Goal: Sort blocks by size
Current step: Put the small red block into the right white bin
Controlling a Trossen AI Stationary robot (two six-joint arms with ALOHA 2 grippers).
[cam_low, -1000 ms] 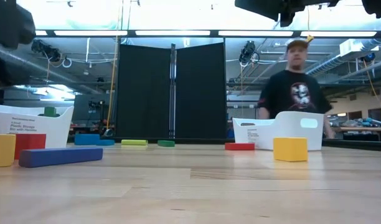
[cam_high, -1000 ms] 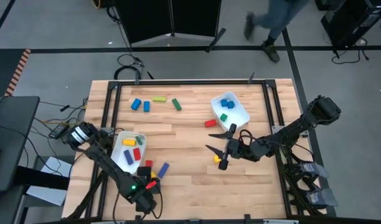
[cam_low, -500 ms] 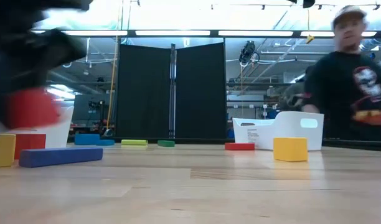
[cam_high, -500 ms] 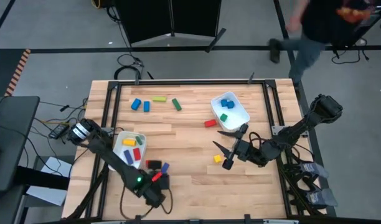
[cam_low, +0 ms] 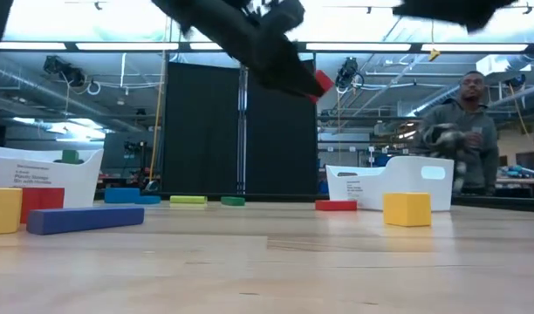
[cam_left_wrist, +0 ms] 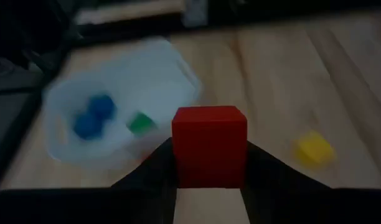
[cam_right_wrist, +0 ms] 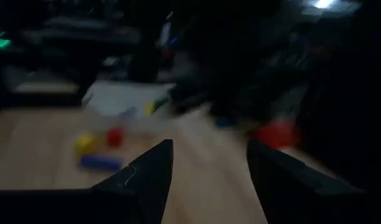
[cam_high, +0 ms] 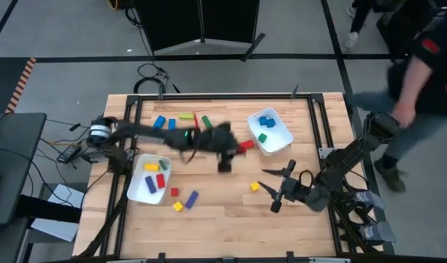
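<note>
My left gripper (cam_left_wrist: 209, 163) is clenched on a red cube (cam_left_wrist: 210, 146), carried above the table middle toward the far-right white tray (cam_high: 276, 139) holding blue and green blocks. The cube sits square between the fingers, their tips hidden behind it. I judge the risk is letting go early at this speed, so the cube bounces off the rim. My right gripper (cam_high: 280, 189) hangs released near the right edge, just beside a yellow cube (cam_high: 255, 187) on the table.
</note>
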